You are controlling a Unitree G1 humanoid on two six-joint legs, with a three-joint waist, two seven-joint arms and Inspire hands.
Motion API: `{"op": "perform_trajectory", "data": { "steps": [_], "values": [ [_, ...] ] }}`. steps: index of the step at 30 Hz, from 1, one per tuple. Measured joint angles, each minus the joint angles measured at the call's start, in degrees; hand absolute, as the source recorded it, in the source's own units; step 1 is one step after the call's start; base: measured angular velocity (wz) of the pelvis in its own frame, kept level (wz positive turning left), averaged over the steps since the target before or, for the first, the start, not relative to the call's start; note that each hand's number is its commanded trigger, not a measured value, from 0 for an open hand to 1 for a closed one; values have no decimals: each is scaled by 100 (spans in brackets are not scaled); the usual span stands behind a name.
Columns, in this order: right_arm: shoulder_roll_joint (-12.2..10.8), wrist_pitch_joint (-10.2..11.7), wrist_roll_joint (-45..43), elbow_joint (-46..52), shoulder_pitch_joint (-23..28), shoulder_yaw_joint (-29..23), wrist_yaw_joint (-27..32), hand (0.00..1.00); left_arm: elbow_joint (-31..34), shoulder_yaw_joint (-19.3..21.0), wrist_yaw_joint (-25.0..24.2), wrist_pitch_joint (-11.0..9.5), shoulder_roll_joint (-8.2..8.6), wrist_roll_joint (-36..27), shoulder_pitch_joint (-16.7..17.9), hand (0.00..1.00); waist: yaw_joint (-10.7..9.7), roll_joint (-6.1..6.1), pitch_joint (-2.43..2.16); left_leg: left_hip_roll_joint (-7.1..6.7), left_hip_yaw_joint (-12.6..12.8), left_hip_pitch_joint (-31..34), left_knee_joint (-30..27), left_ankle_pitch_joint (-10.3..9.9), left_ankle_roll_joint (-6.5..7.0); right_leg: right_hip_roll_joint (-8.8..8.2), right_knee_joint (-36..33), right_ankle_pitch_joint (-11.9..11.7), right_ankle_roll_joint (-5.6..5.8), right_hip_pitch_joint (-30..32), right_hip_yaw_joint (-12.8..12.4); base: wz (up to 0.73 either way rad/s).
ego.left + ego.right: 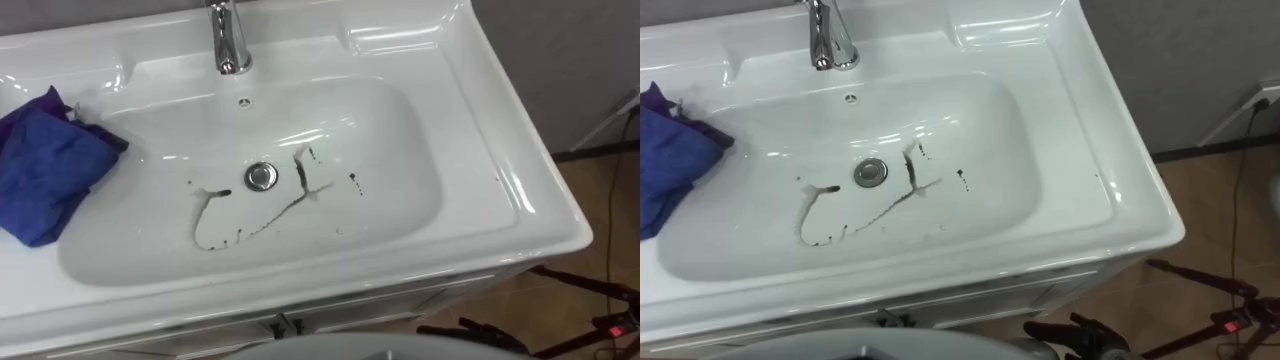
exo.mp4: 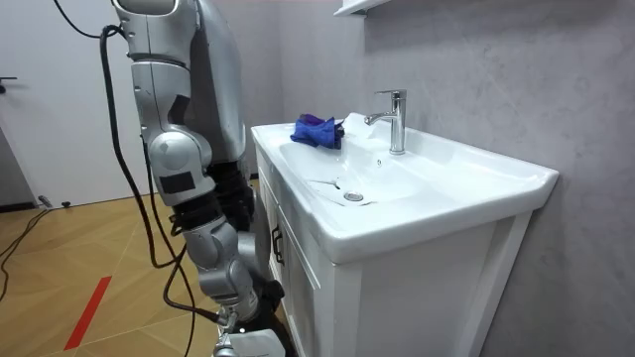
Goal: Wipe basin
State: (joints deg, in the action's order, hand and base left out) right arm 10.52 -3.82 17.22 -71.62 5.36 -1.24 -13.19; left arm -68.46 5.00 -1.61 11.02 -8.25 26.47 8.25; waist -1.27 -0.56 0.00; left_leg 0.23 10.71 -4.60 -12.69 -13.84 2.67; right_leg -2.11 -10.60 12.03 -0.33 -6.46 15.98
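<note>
The robot stands close against the front of a white vanity cabinet [image 2: 417, 297]. In the room view its right arm hangs straight down at its side, and the right hand [image 2: 241, 344] sits low by the cabinet at the picture's bottom edge, cut off there, so I cannot tell whether it is open or closed. Nearest the robot is the front rim of the white basin [image 1: 480, 150], glossy and rectangular, with a wide oval bowl sunk into it. On the bowl's floor lie thin dark marks [image 1: 250, 228]: a looping line that runs from the near left up toward the middle, with a few short strokes and specks to the right of the metal drain [image 1: 261, 176]. The drain sits in the centre of the bowl, touched by none of the marks on its own ring as far as can be seen. Farther back, a small overflow hole [image 1: 242, 101] shows on the bowl's rear wall, and right behind it the chrome faucet [image 1: 228, 40] stands upright on the back ledge. The blue cloth [image 1: 45, 175] lies crumpled on the basin's left ledge, one edge drooping over into the bowl, well apart from the marks. On the wooden floor to the right stand dark tripod legs [image 1: 575, 283].
</note>
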Motion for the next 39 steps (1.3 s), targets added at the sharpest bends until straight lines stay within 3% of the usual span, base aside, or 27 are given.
{"op": "perform_trajectory", "data": {
  "steps": [8, 18, 20, 30, 36, 39],
  "values": [
    [-2, 0, -2, -27, -19, 7, -71, 0, 14, 35, 232, -30, 1, -35, -17, 0, 8, -56, 4, -3, -8, 7, 0, 0, -1, -5, 10, 7, 5, -10, 32, 0],
    [4, -118, -210, -187, -151, -2, -266, 0, -26, 439, 292, -127, -6, -1102, 158, 0, 39, -156, 7, -14, -149, 122, -91, -5, -8, -20, 21, 25, -1, -2, 190, 8],
    [5, -125, -209, -191, -132, -8, -284, 0, -73, 598, 354, -129, -1, -1161, 187, 0, 77, -150, 3, -17, -184, 102, -83, -7, -11, -14, 95, 25, -1, -62, 237, 10],
    [69, -258, -496, -195, -108, -256, -323, 0, -257, 1773, 884, -181, -74, -3027, 567, 0, 365, -92, -8, -95, -512, 0, -103, -12, -19, -51, 83, 77, 26, -299, 505, 15],
    [246, -383, -559, -193, 25, -448, -302, 0, -253, 2569, 1252, -259, -265, -3977, 769, 0, 676, 30, 6, -148, -676, 5, -98, -14, -15, -96, 82, 145, 40, -353, 653, 14],
    [454, -385, -639, -202, 126, -549, -203, 0, -313, 2982, 1530, -291, -504, -4470, 831, 0, 816, 156, 6, -188, -776, 17, -95, -5, -8, -144, 13, 189, 52, -343, 758, 15]
  ]
}}
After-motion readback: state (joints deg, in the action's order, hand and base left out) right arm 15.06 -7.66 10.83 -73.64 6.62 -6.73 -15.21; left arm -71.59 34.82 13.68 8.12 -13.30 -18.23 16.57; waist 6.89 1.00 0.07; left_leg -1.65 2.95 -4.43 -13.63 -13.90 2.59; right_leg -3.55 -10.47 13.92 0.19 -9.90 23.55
